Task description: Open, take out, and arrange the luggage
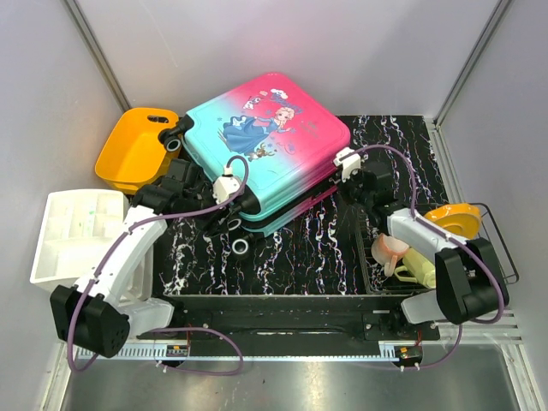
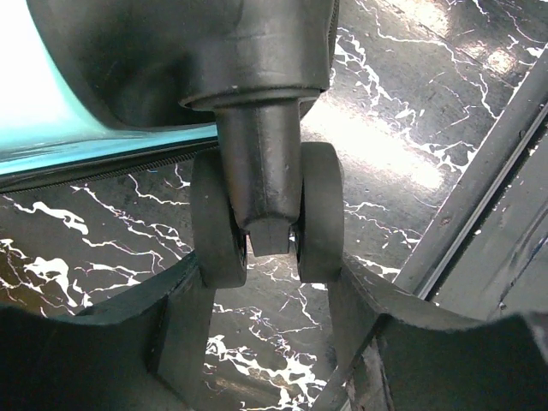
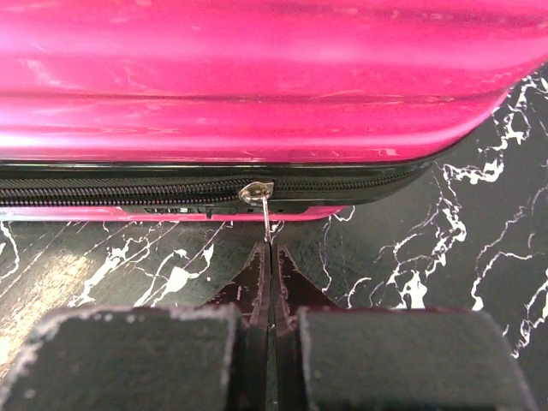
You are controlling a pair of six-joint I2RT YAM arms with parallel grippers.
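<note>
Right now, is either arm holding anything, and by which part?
Both hold the luggage: the right fingers pinch its zipper pull; the left fingers clamp one caster wheel from both sides.

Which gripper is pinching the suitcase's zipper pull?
The right gripper, shut on the zipper pull of the luggage; the left gripper holds a black wheel instead.

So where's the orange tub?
In the overhead view, the orange tub sits far back on the left, right beside the blue end of the suitcase and just beyond the white tray.
</note>
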